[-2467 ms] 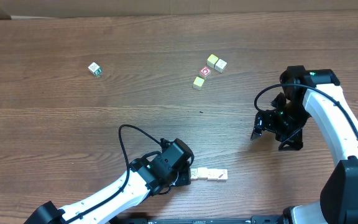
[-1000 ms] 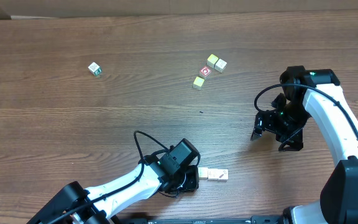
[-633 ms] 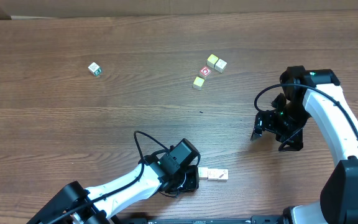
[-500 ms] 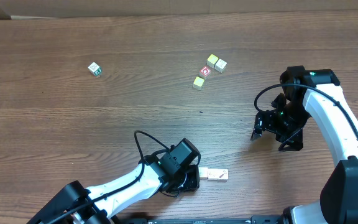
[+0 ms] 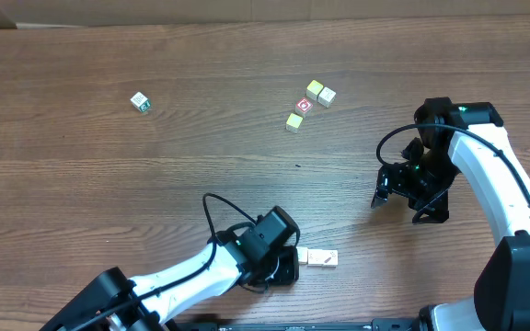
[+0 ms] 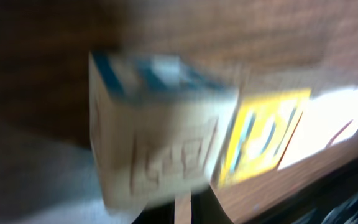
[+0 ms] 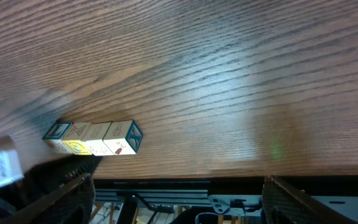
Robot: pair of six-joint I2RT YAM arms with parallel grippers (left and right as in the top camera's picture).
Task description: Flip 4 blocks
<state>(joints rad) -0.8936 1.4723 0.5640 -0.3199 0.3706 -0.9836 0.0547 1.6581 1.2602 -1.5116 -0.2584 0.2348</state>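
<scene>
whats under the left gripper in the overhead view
The near end of the row of blocks; the rest pokes out beside it. The left gripper covers that end, so any contact is hidden.

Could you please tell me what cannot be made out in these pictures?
Left pincer jaws: overhead, its own body covers them; the left wrist view shows only their tips.
Row of blocks: its left end hides under that pincer overhead; blur smears the print in the left wrist view.
Cluster of cubes: marks too small overhead.
Right pincer: fingers cut by the bottom edge in the right wrist view.
</scene>
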